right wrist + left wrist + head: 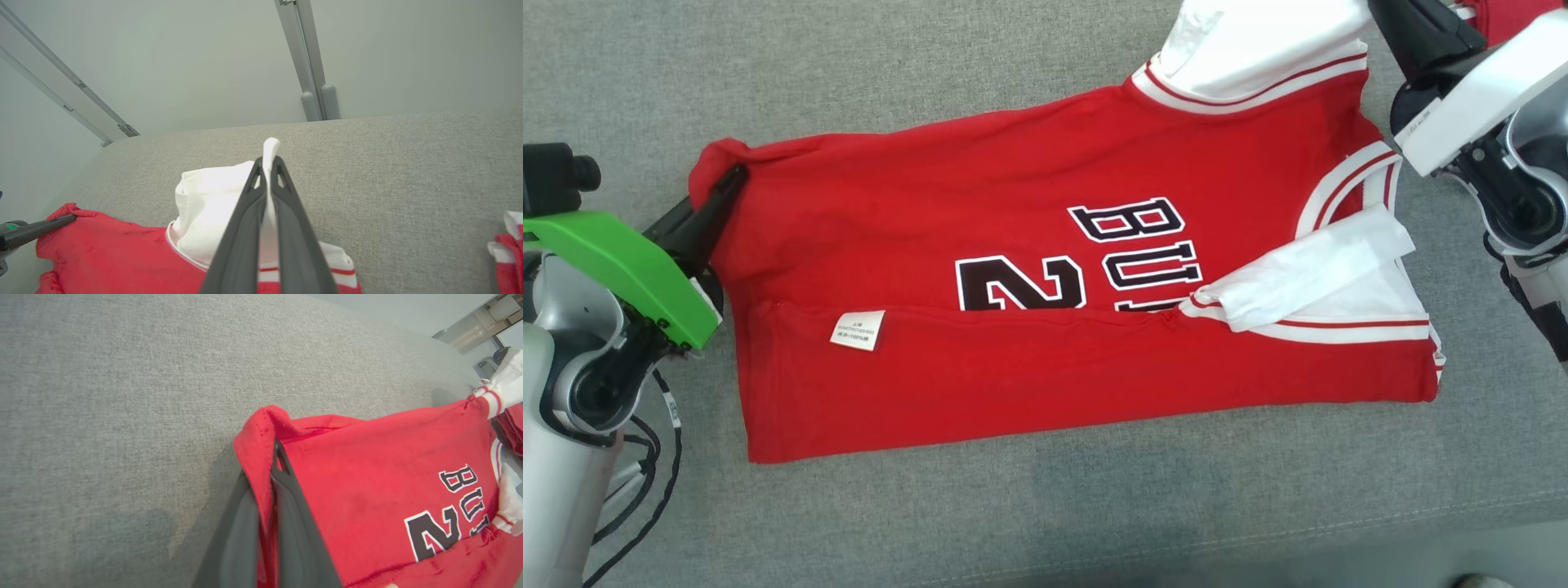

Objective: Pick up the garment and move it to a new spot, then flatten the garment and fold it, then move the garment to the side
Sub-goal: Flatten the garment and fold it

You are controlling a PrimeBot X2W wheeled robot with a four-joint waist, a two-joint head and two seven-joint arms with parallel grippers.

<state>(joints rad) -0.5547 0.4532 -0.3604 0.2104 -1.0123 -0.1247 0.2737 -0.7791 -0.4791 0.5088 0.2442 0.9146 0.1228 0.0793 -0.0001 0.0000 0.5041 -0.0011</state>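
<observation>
The garment [1029, 269] is a red jersey with white sleeves and black lettering, spread across the grey cushion [931, 73] with its lower part folded up. My left gripper [731, 181] is shut on the jersey's far left corner, and the left wrist view shows red cloth [261, 449] pinched between the dark fingers [294, 506]. My right gripper [267, 161] is shut on the white sleeve [212, 204] at the jersey's far right corner, with a bit of white cloth poking past the fingertips. In the head view the right arm [1470, 106] enters from the upper right.
A white care label [858, 330] lies on the folded hem. Another red and white piece of cloth [506, 241] sits at the right edge of the right wrist view. A pale wall with grey rails [310, 61] stands behind the cushion. The cushion's front edge [1258, 543] runs along the bottom.
</observation>
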